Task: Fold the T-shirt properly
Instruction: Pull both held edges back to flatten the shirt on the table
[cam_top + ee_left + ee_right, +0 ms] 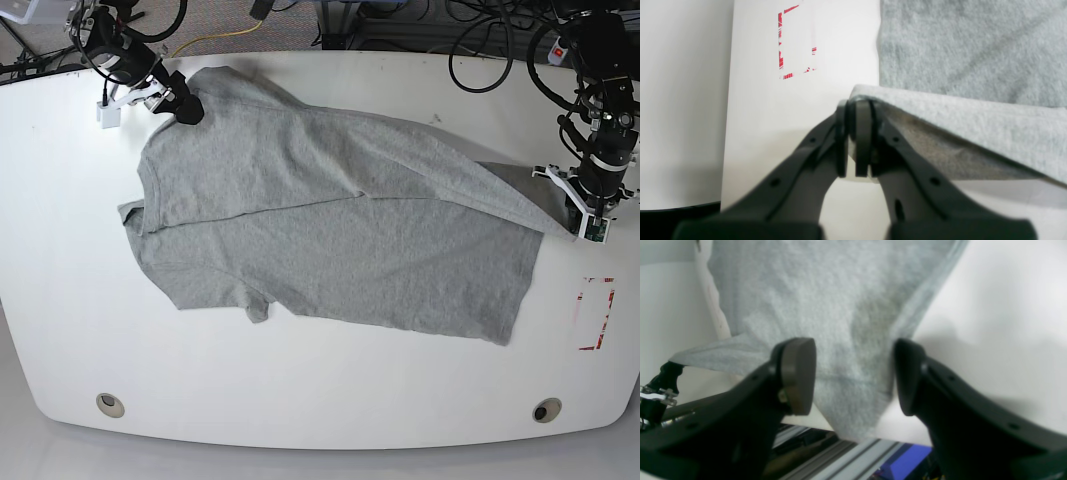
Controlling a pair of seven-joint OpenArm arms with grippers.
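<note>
The T-shirt [330, 240] lay spread across the middle of the white desk [320, 400], collar end toward the desk's left edge and hem toward the right edge. The far half was folded forward over the near half along a diagonal line. No printed lettering could be read on the cloth in any view; only plain grey fabric faced the cameras.

The left gripper [855, 140] was clenched on a corner of the shirt near the desk's right edge, the cloth pinched between its pads and lifted off the surface. In the base view the gripper's tips [578, 222] were largely hidden by the wrist and the raised cloth, so the grasp was confirmed only from the left wrist view.

The right gripper [853, 380] stood with its jaws spread apart at the far left corner of the desk, grasping nothing. A sleeve or shoulder edge of the shirt hung between the two pads [798, 380]; whether either pad touched the cloth could not be determined. In the base view this gripper [183, 108] sat at the shirt's far left corner.

A red-lined rectangle [597, 314] was marked on the desk near the right edge, its outline broken and partly washed out. Two round grommets [110, 404] sat along the near edge.
</note>
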